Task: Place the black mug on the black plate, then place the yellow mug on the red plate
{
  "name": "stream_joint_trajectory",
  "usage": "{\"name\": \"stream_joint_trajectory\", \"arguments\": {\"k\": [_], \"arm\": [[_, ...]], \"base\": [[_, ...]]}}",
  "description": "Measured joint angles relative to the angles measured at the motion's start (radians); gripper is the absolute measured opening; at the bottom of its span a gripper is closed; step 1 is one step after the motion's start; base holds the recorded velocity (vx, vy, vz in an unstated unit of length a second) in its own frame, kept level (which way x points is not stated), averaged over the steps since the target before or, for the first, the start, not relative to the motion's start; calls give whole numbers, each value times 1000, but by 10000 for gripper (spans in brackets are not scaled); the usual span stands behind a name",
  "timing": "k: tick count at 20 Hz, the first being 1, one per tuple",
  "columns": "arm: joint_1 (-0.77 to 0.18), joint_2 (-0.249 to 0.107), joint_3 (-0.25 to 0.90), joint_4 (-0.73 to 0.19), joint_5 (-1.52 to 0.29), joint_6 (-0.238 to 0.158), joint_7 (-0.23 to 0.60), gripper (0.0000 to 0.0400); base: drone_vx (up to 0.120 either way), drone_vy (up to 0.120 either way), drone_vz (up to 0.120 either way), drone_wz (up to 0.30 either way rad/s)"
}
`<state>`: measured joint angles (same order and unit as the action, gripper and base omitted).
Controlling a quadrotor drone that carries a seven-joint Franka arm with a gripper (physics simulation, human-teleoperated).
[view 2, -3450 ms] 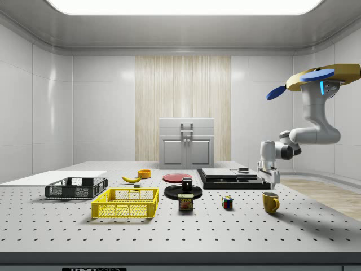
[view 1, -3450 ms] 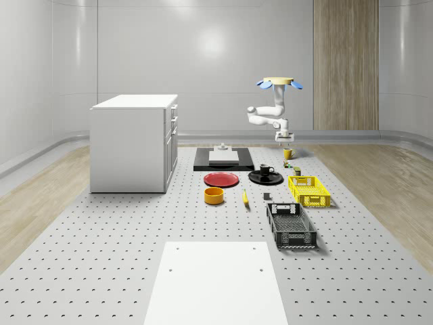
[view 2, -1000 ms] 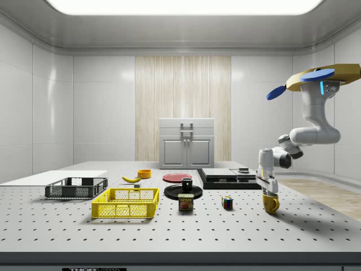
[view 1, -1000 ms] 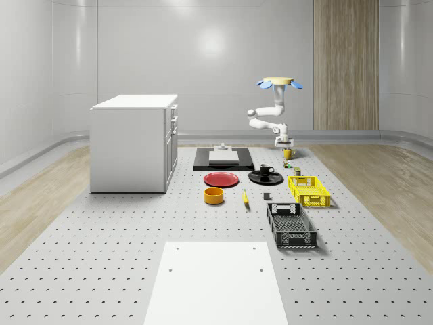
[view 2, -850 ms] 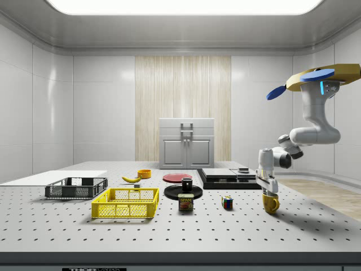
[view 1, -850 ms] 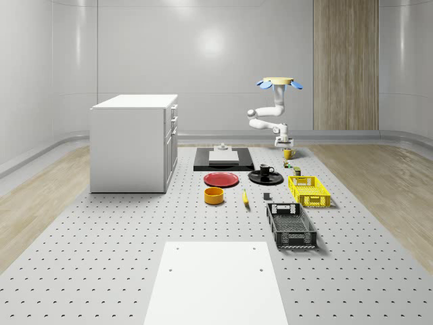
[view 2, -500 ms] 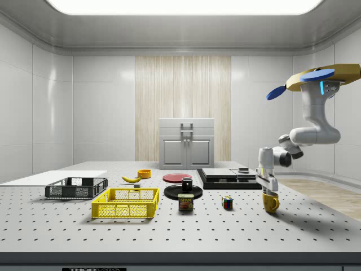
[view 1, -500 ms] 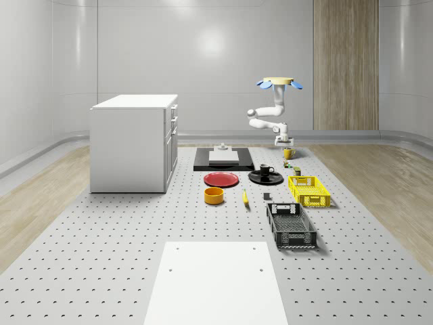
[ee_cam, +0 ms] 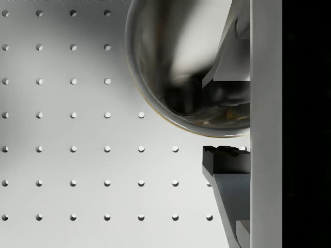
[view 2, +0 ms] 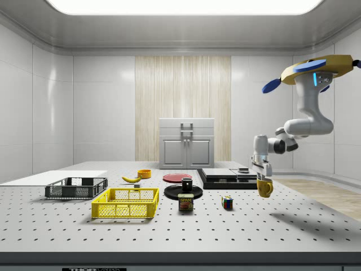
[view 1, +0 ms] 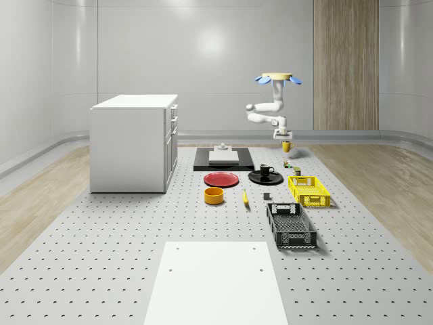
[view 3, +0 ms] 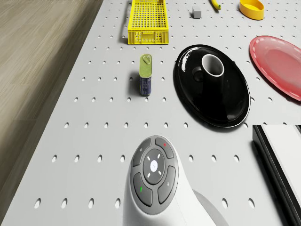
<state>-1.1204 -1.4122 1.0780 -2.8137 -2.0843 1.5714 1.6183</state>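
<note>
My gripper (view 1: 285, 140) is shut on the rim of the yellow mug (view 1: 287, 146), which hangs clear of the table in the side view (view 2: 264, 187). In the wrist view one wall of the mug (ee_cam: 176, 67) sits between my fingers (ee_cam: 226, 159). The drone (view 2: 313, 70) hovers above the table's far right part in the whole-scene view. The black mug (view 1: 266, 170) stands upright on the black plate (view 1: 274, 180), also seen from the drone as mug (view 3: 210, 67) on plate (view 3: 221, 106). The red plate (view 1: 222, 179) lies bare beside it.
A can (view 3: 145, 75) and a small cube (view 2: 227, 202) lie on the table near the black plate. A yellow basket (view 1: 308, 190), a black crate (view 1: 290, 225), an orange bowl (view 1: 214, 196), a banana (view 1: 245, 197), a black slab (view 1: 223, 159) and a white cabinet (view 1: 134, 142) stand around.
The gripper came down on the yellow mug, shut on its rim and has lifted it off the table. Drone and arm have shifted toward the side view's left.
</note>
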Motion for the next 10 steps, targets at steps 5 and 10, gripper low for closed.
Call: {"name": "stream_joint_trajectory", "arguments": {"k": [5, 10], "arm": [[0, -1, 6, -2, 6, -2, 1, 110], [0, -2, 8, -3, 8, -2, 1, 110]], "base": [[120, -120, 112, 0], [120, -120, 0, 0]]}}
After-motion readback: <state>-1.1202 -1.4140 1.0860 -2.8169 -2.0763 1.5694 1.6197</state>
